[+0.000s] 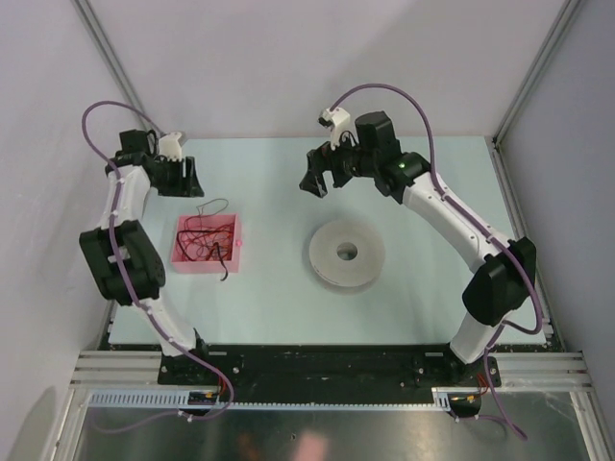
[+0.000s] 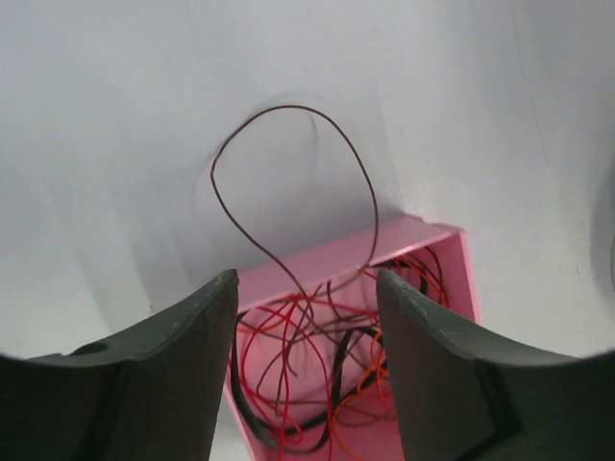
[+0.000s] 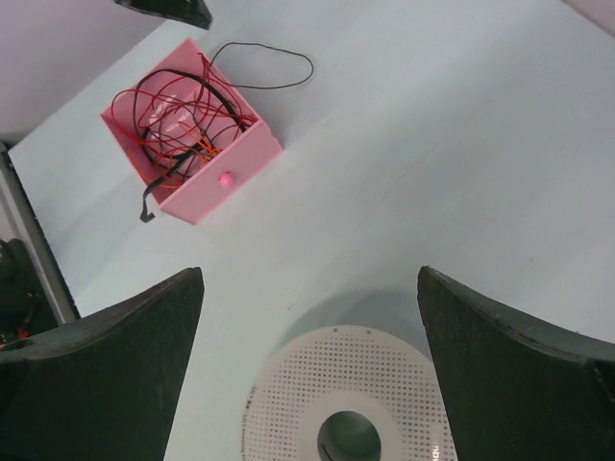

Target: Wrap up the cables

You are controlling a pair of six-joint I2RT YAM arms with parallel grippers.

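cables (image 1: 204,238) (image 2: 307,384) (image 3: 178,115), thin strands of black, dark brown and red, lie in a loose tangle inside a pink box (image 1: 237,248) (image 2: 317,271) (image 3: 245,154) on the left half of the bench (image 1: 269,317) (image 3: 432,144), roughly midway between its far and near edges. one dark strand arches out over the box's far wall and makes an open loop on the bench toward the far edge. a short black end hangs over the box's near wall, round the corner from the small round pink knob (image 3: 226,178) on the right wall. a pale grey round spool (image 1: 327,254) (image 3: 336,384), flat on its face with a hole at its centre, sits near the middle of the bench, well apart from the box and to its right. the left arm (image 1: 125,254) reaches toward the far left corner, and its jaws hang beyond the box, spread wide with nothing between them. its wrist view looks down past both dark fingers (image 2: 163,365) at the looped strand and the tangle. the right arm (image 1: 452,216) bends in from the right edge. its jaws are held near the middle of the far edge, beyond the spool, also spread wide and gripping nothing. no strand touches the spool.
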